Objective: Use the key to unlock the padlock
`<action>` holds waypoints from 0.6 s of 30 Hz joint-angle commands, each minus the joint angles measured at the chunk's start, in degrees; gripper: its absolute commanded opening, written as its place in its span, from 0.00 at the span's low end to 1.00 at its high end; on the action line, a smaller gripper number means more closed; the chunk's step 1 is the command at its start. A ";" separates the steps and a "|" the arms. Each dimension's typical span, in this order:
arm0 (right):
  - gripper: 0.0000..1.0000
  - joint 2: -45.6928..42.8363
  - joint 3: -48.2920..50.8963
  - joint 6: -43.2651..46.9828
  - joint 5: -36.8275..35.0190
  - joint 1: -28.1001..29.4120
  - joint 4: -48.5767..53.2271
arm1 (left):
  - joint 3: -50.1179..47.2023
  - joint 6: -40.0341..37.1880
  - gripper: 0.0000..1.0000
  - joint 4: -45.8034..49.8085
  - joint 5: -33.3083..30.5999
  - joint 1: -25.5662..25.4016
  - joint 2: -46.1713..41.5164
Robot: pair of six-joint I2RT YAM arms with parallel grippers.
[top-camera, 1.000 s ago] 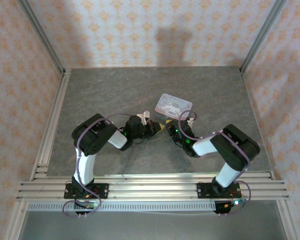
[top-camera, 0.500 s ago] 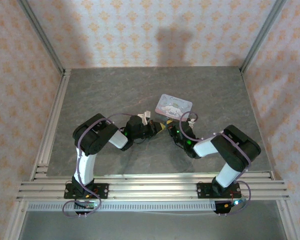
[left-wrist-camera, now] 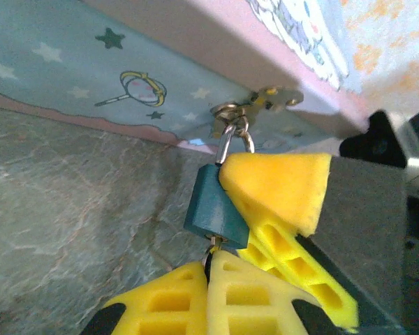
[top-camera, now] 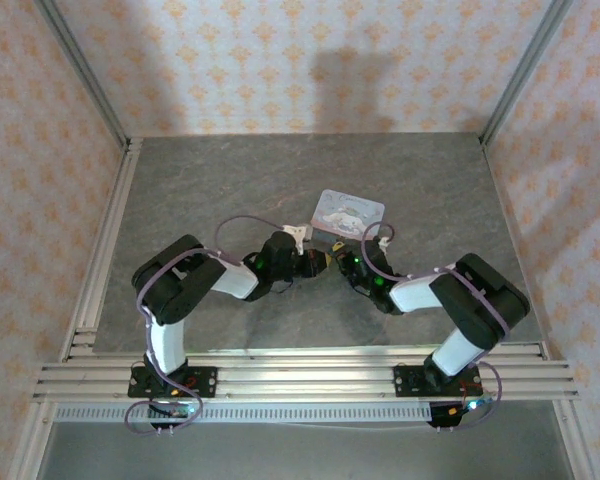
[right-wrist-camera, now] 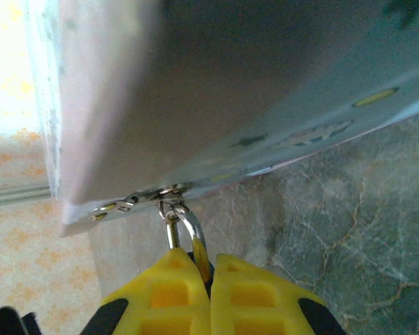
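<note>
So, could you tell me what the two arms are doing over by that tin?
Both arms are working on the small blue padlock, which hangs by its shackle from the latch of the pale-blue tin. The right gripper has its jaws shut on the padlock's shackle. The left gripper has its jaws shut on a thin metal piece, apparently the key, at the padlock's underside. The shackle looks closed, so the lock seems not yet open.

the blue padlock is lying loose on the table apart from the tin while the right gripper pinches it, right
Not loose: the padlock hangs by its shackle from the clasp on the tin, as the left wrist view shows. The right gripper does pinch it.
</note>
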State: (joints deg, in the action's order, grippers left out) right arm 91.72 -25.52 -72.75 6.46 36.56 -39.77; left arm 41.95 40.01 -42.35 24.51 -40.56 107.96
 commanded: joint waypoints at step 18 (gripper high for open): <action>0.00 -8.89 -2.40 11.49 12.26 -4.15 19.78 | 1.10 -19.27 0.35 13.70 -7.67 -6.29 -9.61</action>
State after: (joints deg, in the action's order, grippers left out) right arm 84.62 -26.02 -66.83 15.81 33.67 -26.98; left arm 42.78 21.02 -29.54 16.69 -46.52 101.56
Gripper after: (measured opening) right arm 0.060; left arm 0.337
